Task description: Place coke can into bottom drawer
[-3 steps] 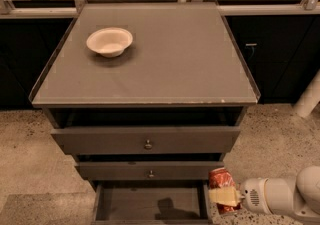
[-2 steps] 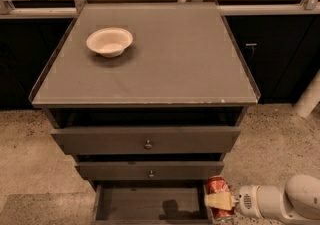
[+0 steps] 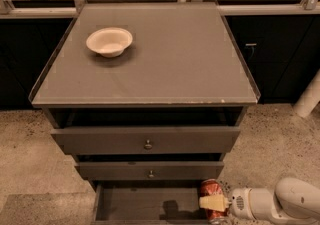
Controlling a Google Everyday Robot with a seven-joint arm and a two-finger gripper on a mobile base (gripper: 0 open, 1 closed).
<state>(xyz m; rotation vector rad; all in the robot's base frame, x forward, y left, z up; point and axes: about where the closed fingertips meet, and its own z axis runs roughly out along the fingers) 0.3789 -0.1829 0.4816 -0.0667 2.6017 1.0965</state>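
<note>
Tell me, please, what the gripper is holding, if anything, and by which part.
The gripper, at the bottom right, holds the coke can by its side, around the middle, at the right end of the open bottom drawer.

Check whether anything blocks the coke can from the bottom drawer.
Nothing visible does. The bottom drawer is pulled open and no object shows on its floor. The gripper holds the coke can at the drawer's right end, close to its right wall.

An off-white round bowl (image 3: 109, 41) sits on the flat grey cabinet top (image 3: 175, 59), far up-left of the gripper (image 3: 213, 203) clasping the red coke can (image 3: 209, 189).
</note>
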